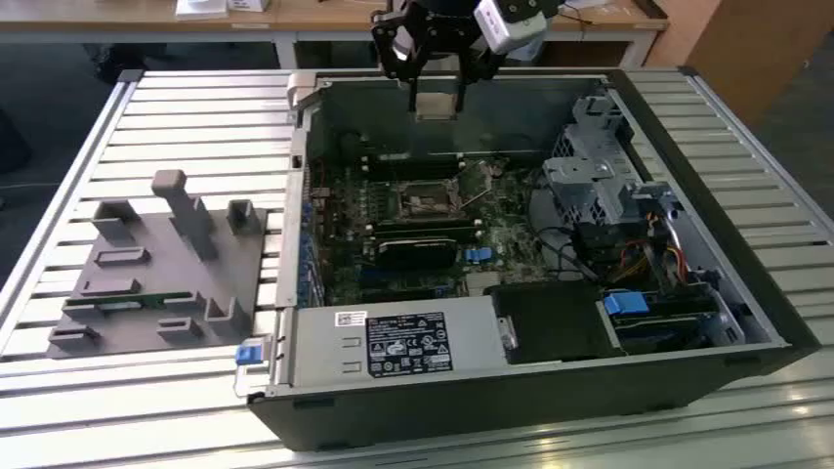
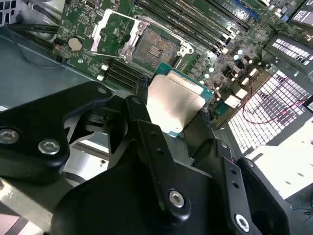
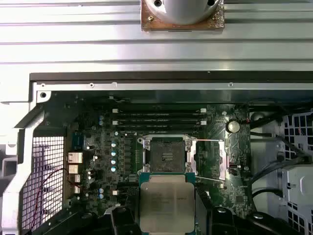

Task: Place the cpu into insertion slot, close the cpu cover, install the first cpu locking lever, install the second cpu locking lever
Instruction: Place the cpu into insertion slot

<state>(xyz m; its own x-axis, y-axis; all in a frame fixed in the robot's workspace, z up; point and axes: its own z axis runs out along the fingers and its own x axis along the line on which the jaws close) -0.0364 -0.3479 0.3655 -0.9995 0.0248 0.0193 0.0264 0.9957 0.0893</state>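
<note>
My gripper [image 1: 437, 90] hangs at the top centre of the exterior view, pointing straight down over the open computer case [image 1: 729, 322], with its fingers clamped on the cpu [image 2: 176, 105]. The insertion slot [image 1: 424, 202] lies uncovered mid-frame. I judge that a tilted or offset descent could bend the socket pins.

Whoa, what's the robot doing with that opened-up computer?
The robot arm's gripper is holding the cpu, a flat silvery square chip, pinched between its fingers above the open computer case. Down on the green board, the insertion slot is empty and the cpu cover is flipped open beside it. So the chip has not gone in yet.
</note>
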